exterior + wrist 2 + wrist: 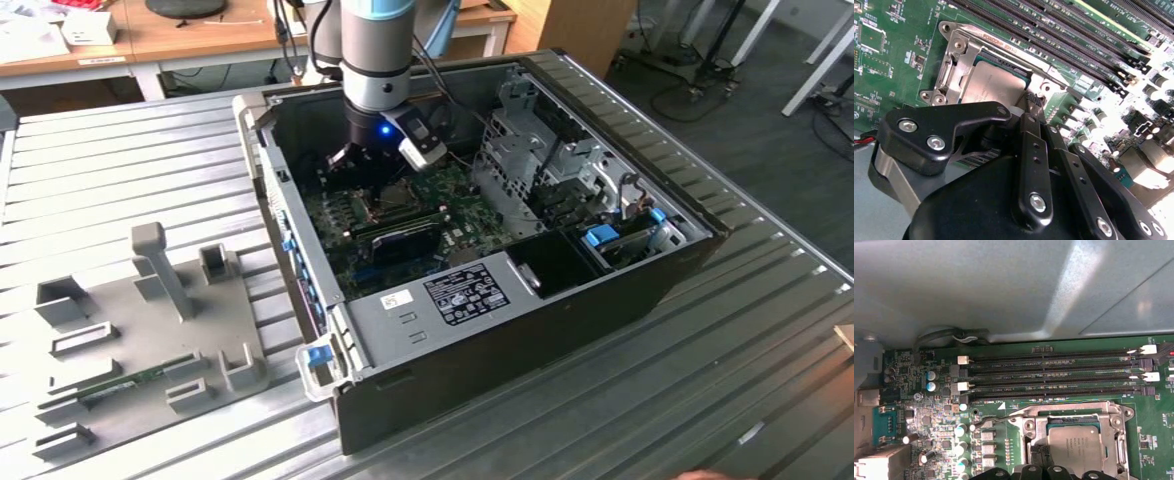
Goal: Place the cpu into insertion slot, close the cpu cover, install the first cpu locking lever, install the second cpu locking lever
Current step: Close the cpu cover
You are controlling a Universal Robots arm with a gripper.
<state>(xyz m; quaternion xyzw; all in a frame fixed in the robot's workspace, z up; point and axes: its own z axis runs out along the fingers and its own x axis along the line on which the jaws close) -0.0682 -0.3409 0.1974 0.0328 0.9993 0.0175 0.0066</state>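
Parked low with pincer (no telling if spread or pinched) right at the edge of the slot, cpu sitting just beyond its tip under the cover; probably light, stiff, fragile underneath, so edges-only grab.

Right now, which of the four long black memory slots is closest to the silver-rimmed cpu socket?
The outermost slot, running beside the silver-rimmed socket; the other three lie beyond it, toward the grey case wall.
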